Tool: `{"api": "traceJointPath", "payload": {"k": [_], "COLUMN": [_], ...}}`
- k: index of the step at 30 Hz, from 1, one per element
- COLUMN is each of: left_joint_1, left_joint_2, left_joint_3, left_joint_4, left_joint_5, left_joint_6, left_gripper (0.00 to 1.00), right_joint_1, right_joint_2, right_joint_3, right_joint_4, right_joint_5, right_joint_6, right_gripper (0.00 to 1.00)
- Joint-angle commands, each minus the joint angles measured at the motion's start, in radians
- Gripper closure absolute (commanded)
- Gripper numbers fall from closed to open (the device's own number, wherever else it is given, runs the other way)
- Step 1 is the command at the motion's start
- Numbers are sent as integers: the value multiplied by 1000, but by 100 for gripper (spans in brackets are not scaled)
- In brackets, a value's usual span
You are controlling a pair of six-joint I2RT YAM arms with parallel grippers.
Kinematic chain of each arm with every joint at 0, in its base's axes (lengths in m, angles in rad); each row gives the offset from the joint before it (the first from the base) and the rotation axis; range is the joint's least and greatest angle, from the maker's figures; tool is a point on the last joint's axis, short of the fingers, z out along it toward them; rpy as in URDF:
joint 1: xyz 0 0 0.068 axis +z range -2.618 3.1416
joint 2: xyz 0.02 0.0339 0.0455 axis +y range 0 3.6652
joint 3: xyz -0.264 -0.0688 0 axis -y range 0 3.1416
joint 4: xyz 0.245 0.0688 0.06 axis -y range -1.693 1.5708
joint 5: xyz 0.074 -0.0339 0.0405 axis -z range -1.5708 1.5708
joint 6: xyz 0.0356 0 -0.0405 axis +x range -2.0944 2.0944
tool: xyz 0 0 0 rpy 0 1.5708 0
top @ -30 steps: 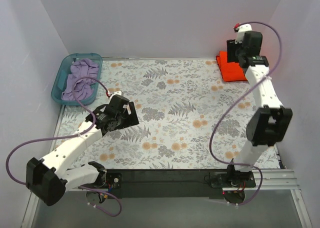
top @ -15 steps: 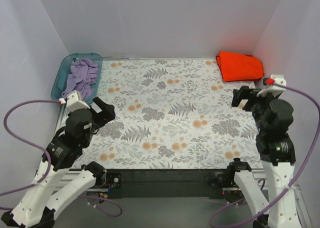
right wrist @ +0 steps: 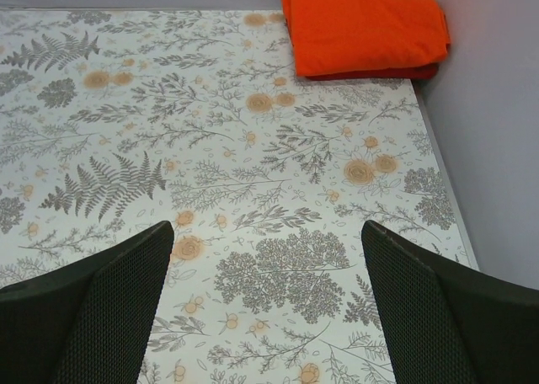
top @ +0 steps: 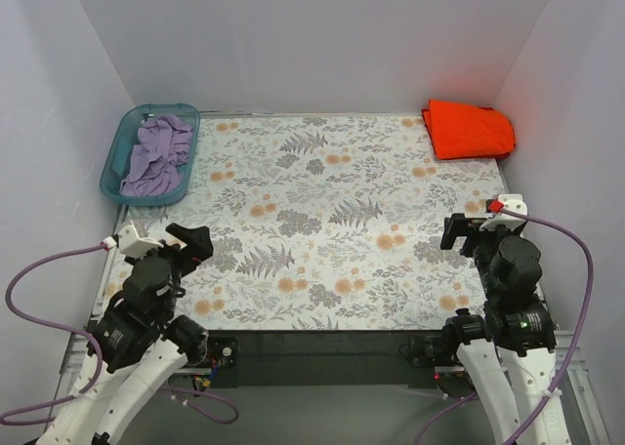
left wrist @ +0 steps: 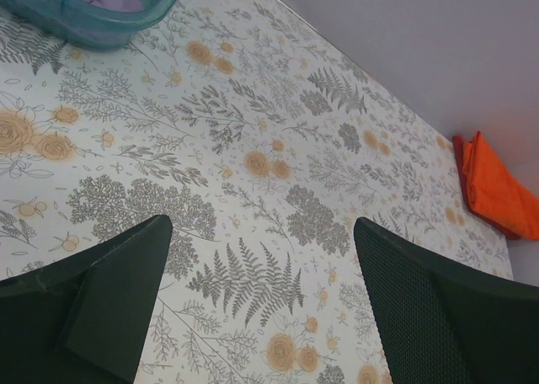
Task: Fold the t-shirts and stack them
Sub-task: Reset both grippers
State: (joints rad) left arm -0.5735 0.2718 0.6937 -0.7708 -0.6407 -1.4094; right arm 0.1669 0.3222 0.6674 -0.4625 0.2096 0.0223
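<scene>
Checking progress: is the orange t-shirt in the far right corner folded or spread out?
Folded: the orange t-shirt is a compact rectangle with stacked layers showing along its near edge.

A teal basket (top: pixel 164 108) sits well ahead of the left gripper (left wrist: pixel 261 228) and off to its left, at the far corner. A crumpled lilac cloth (top: pixel 156 154) lies inside it, spread along its length. A tablecloth (top: pixel 322 235) printed with grey ferns and orange flowers spreads under and ahead of the gripper, and pale plain walls (top: pixel 312 45) rise beyond it and to either side.
</scene>
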Motion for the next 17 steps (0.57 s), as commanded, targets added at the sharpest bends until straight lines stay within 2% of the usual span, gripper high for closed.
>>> {"api": "traceJointPath", "payload": {"k": [1,6,17], "left_joint_1": [-3,-3,-3], "left_joint_2": [-83,-152,-68], "left_joint_3": [-59,-140,-143], "left_joint_4": [97,143,177], "left_joint_5": [-40,-4,44], "left_joint_6": [26,18,43], "left_gripper": [11,11,10], "right_joint_1": [8,9,9], "right_joint_2": [-40,-72,-57], "right_joint_3": [-38,-89,-89], "right_joint_4": [59,73,82], "right_joint_5": [50,56,60], "right_joint_6": [-4,8,16], "right_gripper": [2,2,2]}}
